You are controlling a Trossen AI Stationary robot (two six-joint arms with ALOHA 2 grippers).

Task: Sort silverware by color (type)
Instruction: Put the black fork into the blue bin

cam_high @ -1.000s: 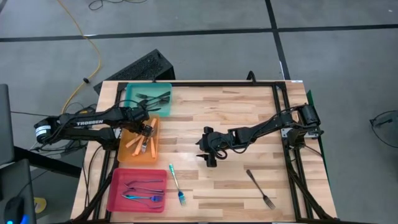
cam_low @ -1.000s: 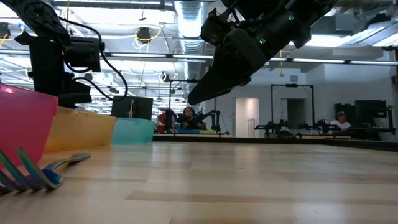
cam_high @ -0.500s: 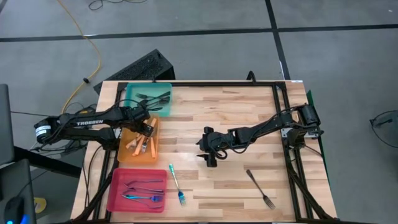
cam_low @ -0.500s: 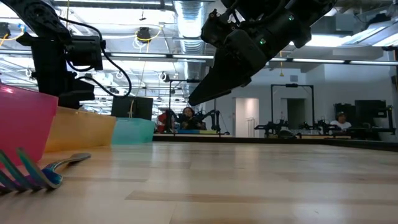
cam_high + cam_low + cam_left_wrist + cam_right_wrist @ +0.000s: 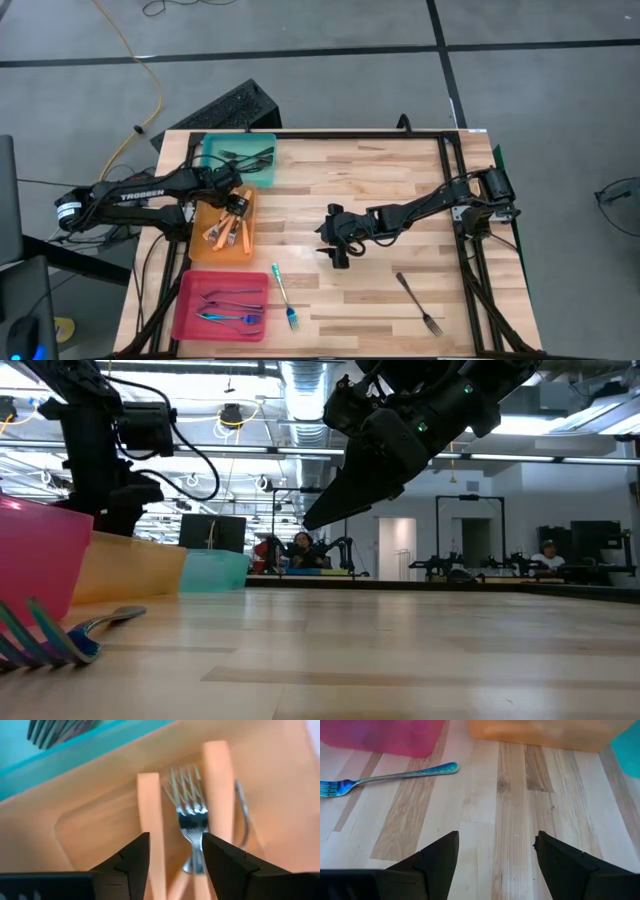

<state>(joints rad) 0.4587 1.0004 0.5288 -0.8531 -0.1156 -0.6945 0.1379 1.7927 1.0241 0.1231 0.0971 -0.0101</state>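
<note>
At the left side of the desk [image 5: 360, 190], three trays stand in a column. The pink tray [image 5: 190, 305], nearest the front edge, holds a few blue-handled forks [image 5: 230, 316]. Behind it, the orange tray [image 5: 197, 250] holds the orange-handled forks [image 5: 225, 232], and the teal tray [image 5: 212, 172] at the back holds dark forks [image 5: 250, 157].

The left gripper [image 5: 238, 204] hovers over the back end of the orange tray, close to the border with the teal one. Its fingers [image 5: 134, 857] are spread apart and hold nothing. In the left wrist view, the orange-handled forks lie directly beyond the fingertips: two orange handles and a silver fork head [image 5: 189, 805] show in the gap and just past it, none of them touched.

Just right of the pink tray, a loose blue fork [image 5: 283, 296] lies on the bare wood, tines toward the front edge. The right wrist view shows it lying beside the pink tray, well beyond that arm's fingers.

Near the middle of the desk, the right gripper [image 5: 336, 256] hangs above bare wood with its fingers [image 5: 435, 860] parted and empty. The blue fork lies to its left and nearer the front edge, well apart.

Farther right, a dark fork [image 5: 418, 303] lies alone on the wood, diagonal, tines toward the front right corner, clear of both grippers.
</note>
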